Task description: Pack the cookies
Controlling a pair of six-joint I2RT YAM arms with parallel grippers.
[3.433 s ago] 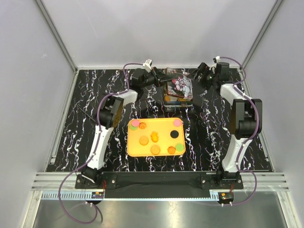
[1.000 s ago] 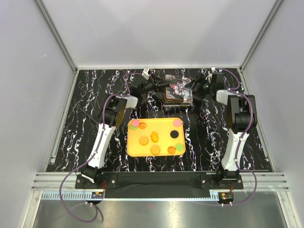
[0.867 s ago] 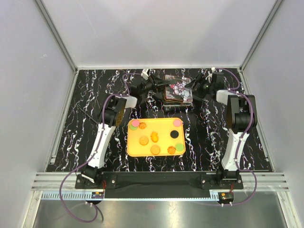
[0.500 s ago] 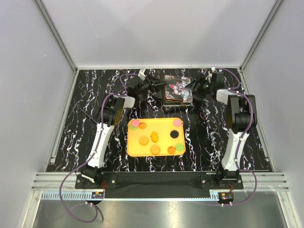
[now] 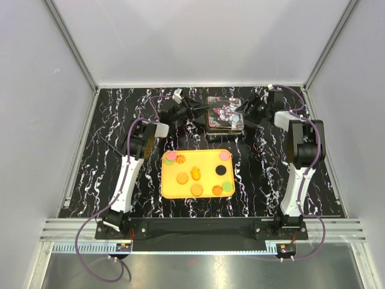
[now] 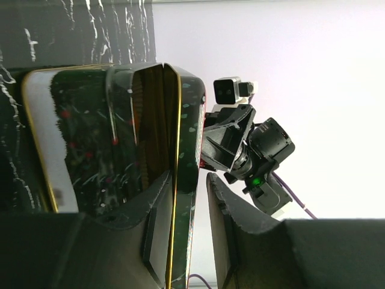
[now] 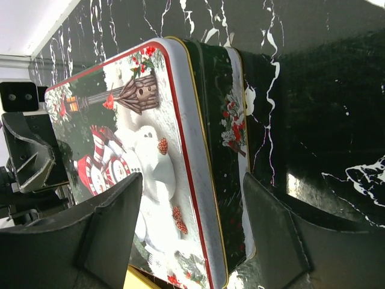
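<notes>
Jaws of the left arm: partly parted. Straddle a side edge of the tin [image 6: 90, 132], with a pale gap showing between that edge and one finger [image 6: 240, 235]; impossible to tell whether the other finger touches the metal. Not clamped on it.

Jaws of the right arm: wide apart. Bracket the opposite corner of the tin [image 7: 132, 138], one finger [image 7: 114, 235] over the snowman picture on the lid, the other low beside the dark side wall. Neither pressed against it as far as can be seen.

Outward from there: tin [image 5: 225, 114] flat on the black marbled desk [image 5: 102, 150], lid on, at the far side, between the two wrists.

Nearer the arm bases, apart from the tin: a yellow tray [image 5: 207, 164]. On it, the cookies [image 5: 196, 190], lying singly and spread out. Mostly orange, with a pink and a green one in the far left corner, another pink in the far right corner, one black and one green toward the right edge. Well apart from both sets of jaws.
</notes>
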